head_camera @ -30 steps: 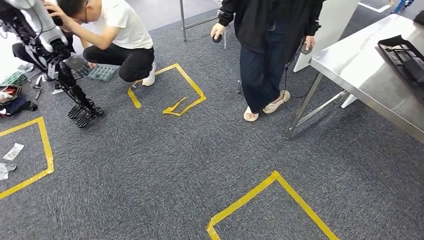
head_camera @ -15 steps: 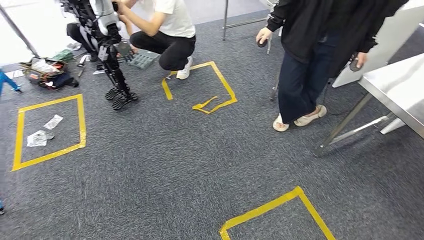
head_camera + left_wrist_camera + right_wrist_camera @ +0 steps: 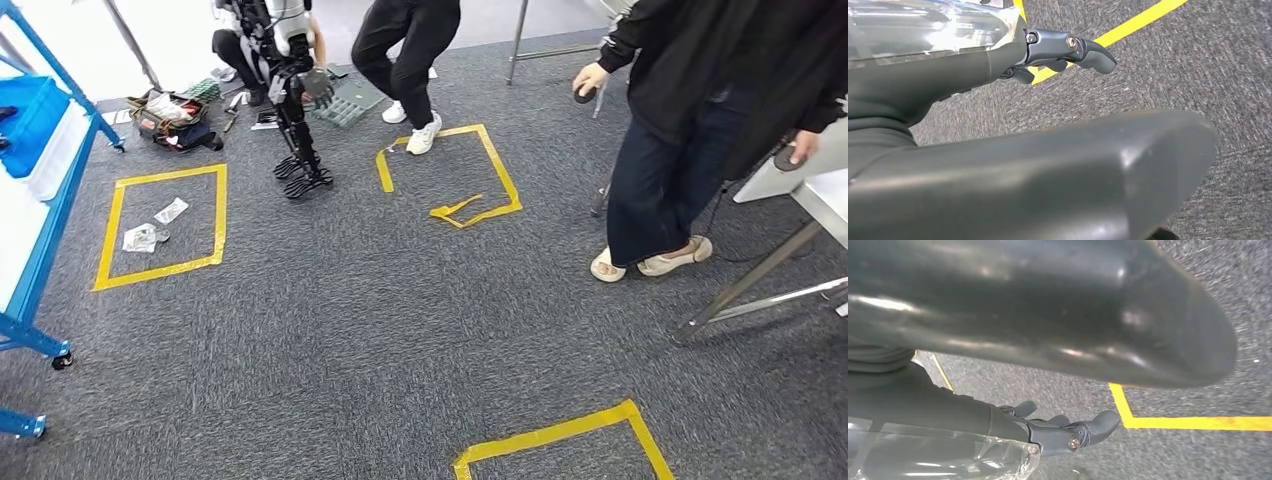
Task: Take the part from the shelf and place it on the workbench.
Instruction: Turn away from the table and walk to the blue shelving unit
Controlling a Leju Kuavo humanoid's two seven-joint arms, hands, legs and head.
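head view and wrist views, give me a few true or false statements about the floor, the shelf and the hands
1. A blue shelf stands at the left edge of the head view. True.
2. The left hand holds the part. False: it holds nothing, and its fingers hang over bare carpet.
3. Scraps of clear packaging lie inside a yellow tape square on the carpet. True.
4. The right hand rests on the workbench. False: it hangs above the carpet near a yellow tape line.
5. A person in dark trousers stands on the right of the head view. True.
6. The carpet is red. False: it is dark grey.
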